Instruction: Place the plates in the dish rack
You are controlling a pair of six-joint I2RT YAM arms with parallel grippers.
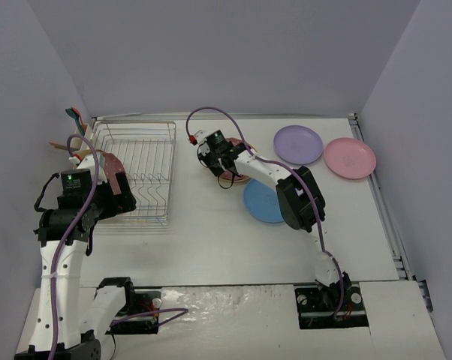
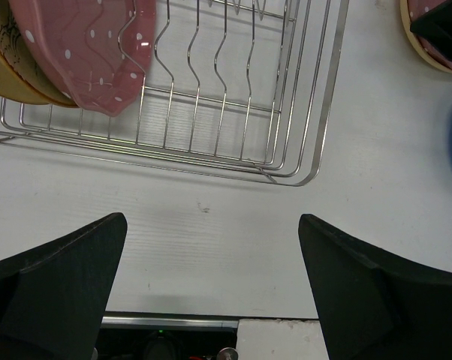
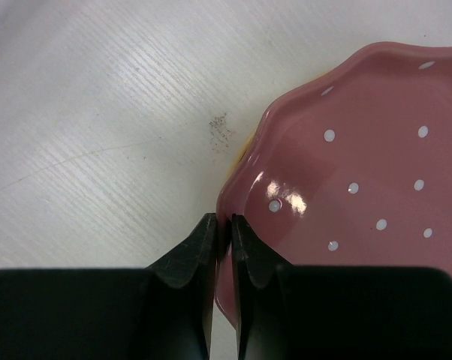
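Two plates (image 2: 91, 52) are stood on edge in the rack (image 2: 233, 120). The left pincer (image 2: 211, 221) is held apart just beside it, probably to receive. On the desk (image 1: 211, 247), the right pincer (image 3: 222, 225) is clamped on a speckled plate's (image 3: 361, 187) rim, presumably for lifting.

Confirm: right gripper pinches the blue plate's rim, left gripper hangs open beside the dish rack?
Not the blue plate: the right gripper pinches the dark pink speckled plate by its rim, as the right wrist view shows. The left gripper does hang open beside the dish rack.
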